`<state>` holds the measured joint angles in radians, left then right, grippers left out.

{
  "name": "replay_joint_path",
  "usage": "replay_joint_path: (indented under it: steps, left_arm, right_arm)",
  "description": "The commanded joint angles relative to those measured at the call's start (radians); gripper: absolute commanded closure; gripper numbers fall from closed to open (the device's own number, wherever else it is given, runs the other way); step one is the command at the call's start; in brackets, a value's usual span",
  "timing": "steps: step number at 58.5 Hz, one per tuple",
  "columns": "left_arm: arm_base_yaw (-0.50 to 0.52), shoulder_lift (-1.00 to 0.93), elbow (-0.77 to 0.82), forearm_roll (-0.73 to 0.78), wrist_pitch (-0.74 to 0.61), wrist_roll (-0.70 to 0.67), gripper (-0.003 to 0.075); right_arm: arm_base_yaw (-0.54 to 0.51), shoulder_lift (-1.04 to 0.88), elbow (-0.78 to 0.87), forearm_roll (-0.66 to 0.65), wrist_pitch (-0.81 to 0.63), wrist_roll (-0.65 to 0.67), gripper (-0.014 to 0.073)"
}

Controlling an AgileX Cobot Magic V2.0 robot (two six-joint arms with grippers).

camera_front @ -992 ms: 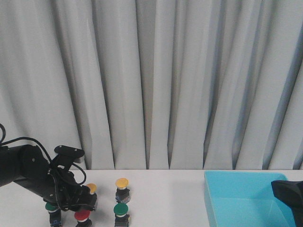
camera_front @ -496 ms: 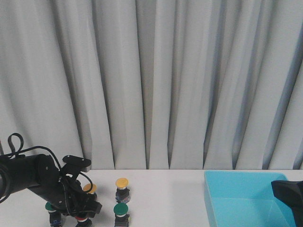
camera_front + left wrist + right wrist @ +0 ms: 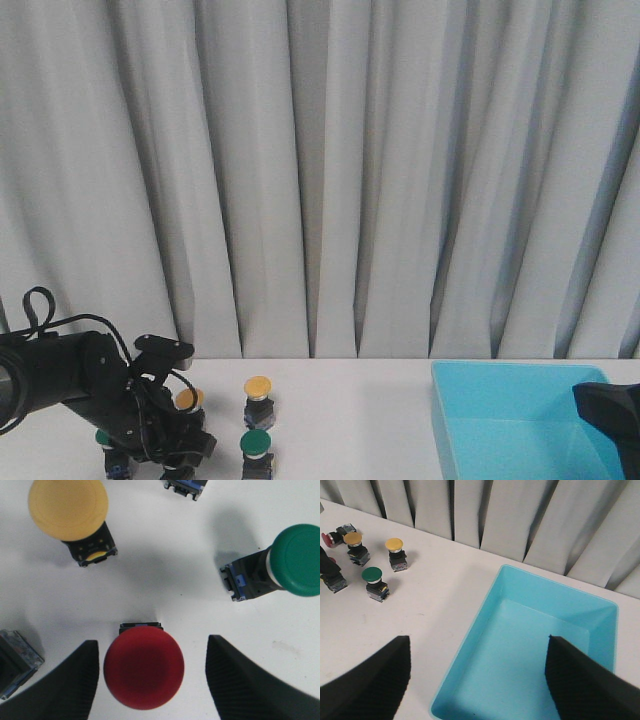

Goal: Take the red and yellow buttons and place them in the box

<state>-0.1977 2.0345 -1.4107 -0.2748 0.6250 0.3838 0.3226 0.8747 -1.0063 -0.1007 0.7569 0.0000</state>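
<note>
Between the left gripper's (image 3: 150, 680) two dark fingers (image 3: 65, 685), spread wide, sits a red button (image 3: 144, 667), cap facing the wrist camera, close to one finger, clear gap to the other; contact cannot be told. Same view: a yellow button (image 3: 68, 509) just beyond, a green button (image 3: 298, 560) lying off to one side, edges of two more bodies at the frame margins.

Front view hides the red cap behind the left gripper (image 3: 180, 450), low at the table's near left edge. It does show a second yellow button (image 3: 258, 386) and a green one (image 3: 256, 442) standing upright beside the gripper. Left arm (image 3: 70, 375) folded low, wrist pitched down over the cluster.

Right gripper (image 3: 475, 680): fingers wide apart, holding nothing, hovering above the box (image 3: 600, 610). Box sits toward the table's right edge, well apart from the buttons. Right wrist view alone shows a further red button (image 3: 328, 538) toward the far left corner.
</note>
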Motion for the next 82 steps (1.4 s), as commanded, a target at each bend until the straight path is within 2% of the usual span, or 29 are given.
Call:
replay_joint_path:
  steps: [1,8,29,39,53,66,74,82]
  left_arm:
    - [-0.005,-0.047,-0.028,-0.016,-0.030,-0.002,0.0298]
    - [-0.005,-0.047,-0.028,-0.016,-0.024,-0.002,0.0357]
    - [-0.005,-0.047,-0.028,-0.016,0.003,-0.002,0.0630]
    - [-0.004,-0.052,-0.029,-0.016,0.050,-0.002,0.0708]
    - [-0.002,-0.133,-0.029,-0.016,0.089,-0.002,0.0728]
    - [-0.001,-0.302,-0.029,-0.035,0.096,-0.004,0.0727]
    - [-0.001,-0.424,-0.029,-0.089,0.099,-0.004,0.0727]
    - [-0.001,-0.534,-0.029,-0.167,0.102,-0.001,0.0727]
  right_arm:
    - [-0.001,-0.002,-0.034,-0.009,-0.061,0.007,0.0047]
    - [-0.001,-0.002,-0.034,-0.009,-0.061,0.007,0.0047]
    - [-0.001,-0.002,-0.034,-0.009,-0.051,0.007,0.0047]
    - [-0.001,-0.002,-0.034,-0.009,-0.047,0.006,0.0047]
    - [-0.001,-0.002,-0.034,-0.006,-0.120,-0.028,0.0047]
    - [-0.001,0.048,-0.075,0.036,-0.154,-0.107,0.0047]
    - [-0.001,0.117,-0.133,0.136,-0.158,-0.251,0.0047]
    - [-0.001,0.194,-0.190,0.285,-0.169,-0.487,0.0047]
